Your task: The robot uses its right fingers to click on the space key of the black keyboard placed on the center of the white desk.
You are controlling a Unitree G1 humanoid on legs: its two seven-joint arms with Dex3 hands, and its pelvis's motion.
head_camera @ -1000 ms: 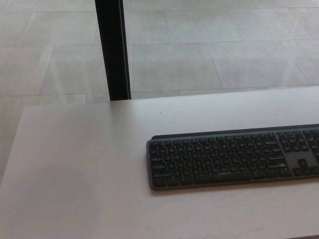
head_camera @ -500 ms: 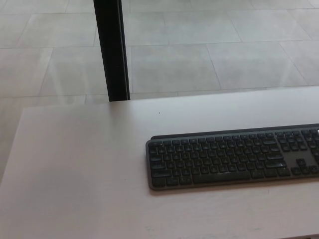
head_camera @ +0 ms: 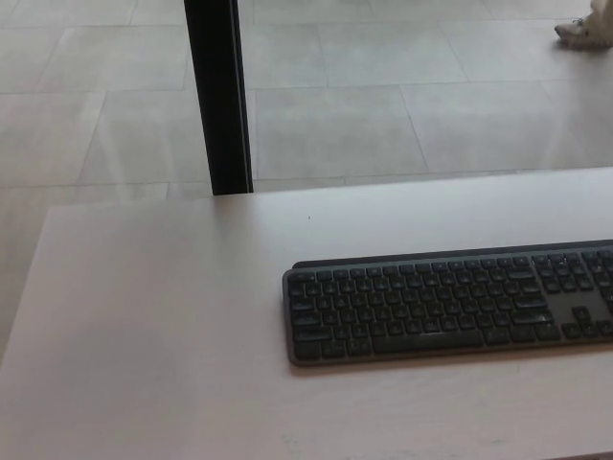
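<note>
1. Black keyboard [head_camera: 450, 304]: lying flat on the white desk [head_camera: 144, 326], running off the picture's right edge.
2. Space key [head_camera: 428, 340]: sitting in the keyboard's nearest row, untouched.
3. Black post [head_camera: 218, 96]: standing behind the keyboard, beyond the desk's far edge.
4. Pale shoe [head_camera: 584, 32]: showing on the tiled floor [head_camera: 383, 96], far behind the keyboard.
5. Robot hands: neither is showing; state cannot be told.

Bare white desk [head_camera: 144, 316] lies open left of, behind and in front of the black keyboard [head_camera: 445, 302]; a black post [head_camera: 218, 96] rises beyond the desk, behind the keyboard's left end.
</note>
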